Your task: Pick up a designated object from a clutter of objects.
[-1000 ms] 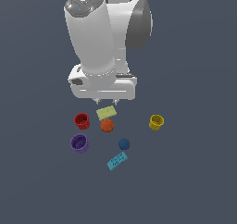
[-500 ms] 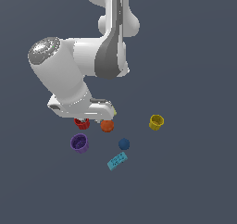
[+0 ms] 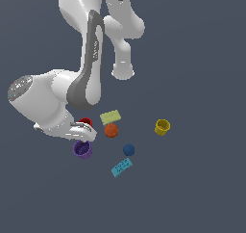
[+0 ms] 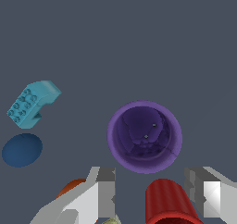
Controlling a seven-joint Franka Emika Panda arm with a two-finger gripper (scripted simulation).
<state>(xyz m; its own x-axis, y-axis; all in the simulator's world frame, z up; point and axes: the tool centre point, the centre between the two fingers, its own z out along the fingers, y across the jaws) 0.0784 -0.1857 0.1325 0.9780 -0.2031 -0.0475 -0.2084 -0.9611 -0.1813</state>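
Observation:
The purple cup point(image 3: 82, 149) stands upright at the exterior view's left end of the clutter of objects, mouth up. My gripper point(image 3: 84, 134) hangs just above its far rim, between it and the red cup point(image 3: 85, 122). In the wrist view the purple cup point(image 4: 145, 136) lies just beyond the two fingertips point(image 4: 105, 190), and my gripper point(image 4: 155, 195) is open with nothing held. The red cup point(image 4: 166, 202) shows below the gap between the fingers.
Around the cups lie an orange ball point(image 3: 111, 130), a pale yellow-green block point(image 3: 110, 116), a dark blue ball point(image 3: 128, 149), a cyan block point(image 3: 122, 167) and a yellow cup point(image 3: 162, 127) at the exterior view's right. The arm's big wrist housing point(image 3: 41, 102) hangs over the left side.
The arm has swung toward the exterior view's left and come down, uncovering the yellow-green block. The hand now sits low over the red and purple cups. No object has moved.

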